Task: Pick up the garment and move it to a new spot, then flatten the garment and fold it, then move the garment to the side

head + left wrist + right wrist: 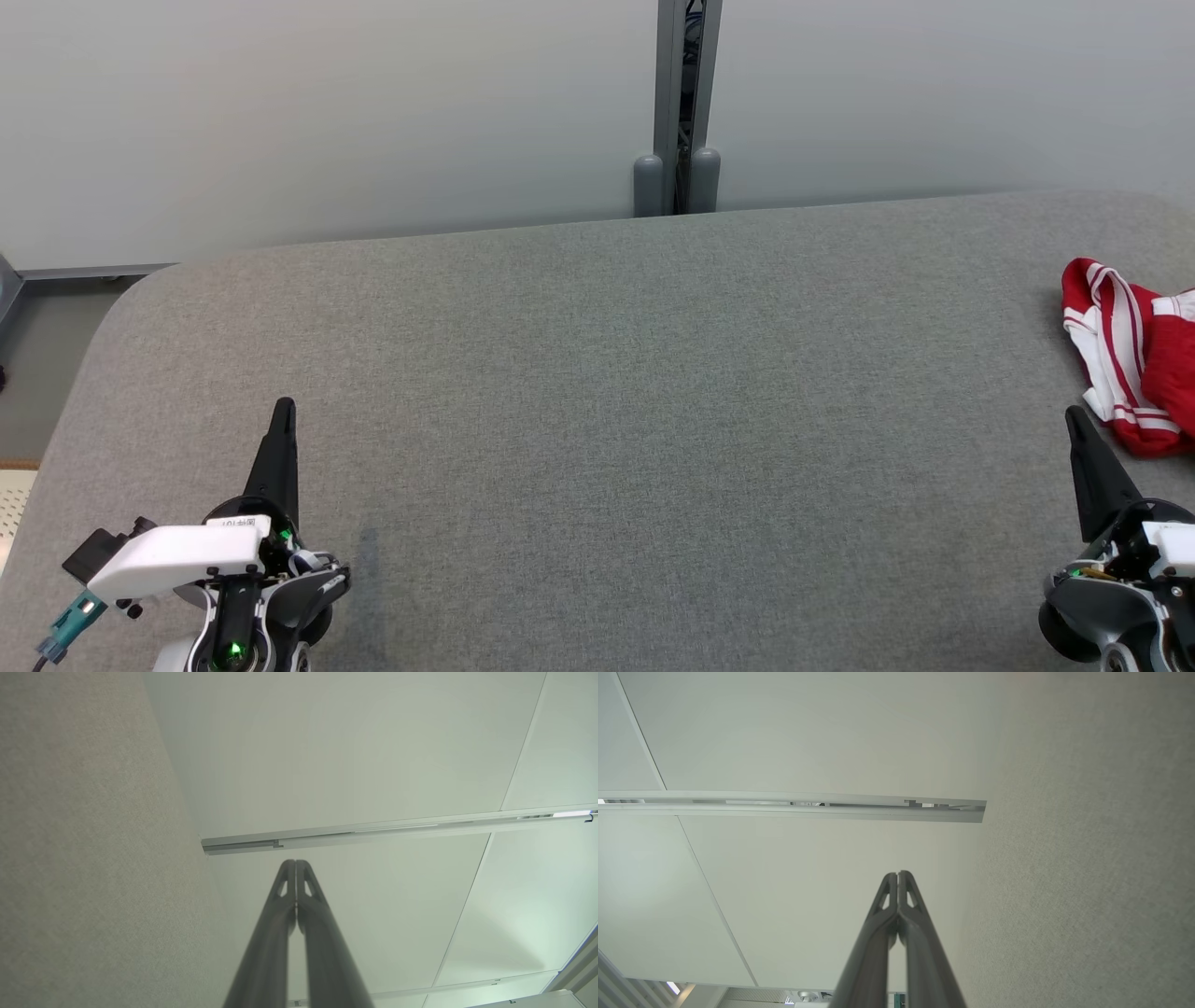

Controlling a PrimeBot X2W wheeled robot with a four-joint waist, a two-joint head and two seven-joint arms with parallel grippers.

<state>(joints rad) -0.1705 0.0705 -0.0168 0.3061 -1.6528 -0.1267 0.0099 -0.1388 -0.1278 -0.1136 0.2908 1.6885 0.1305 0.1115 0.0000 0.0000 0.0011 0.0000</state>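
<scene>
Head view: the red-and-white garment [1130, 373] is lying crumpled at the far right edge of the grey table [597, 420].
My left gripper [285, 409] is hovering at the near left, fingers pressed together on nothing. My right gripper [1074, 413] is sitting at the near right, also closed and empty, its tip just beside the garment; I can't tell whether they're touching.

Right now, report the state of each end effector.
Left end effector: closed, holding nothing.
Right end effector: closed, holding nothing.
</scene>
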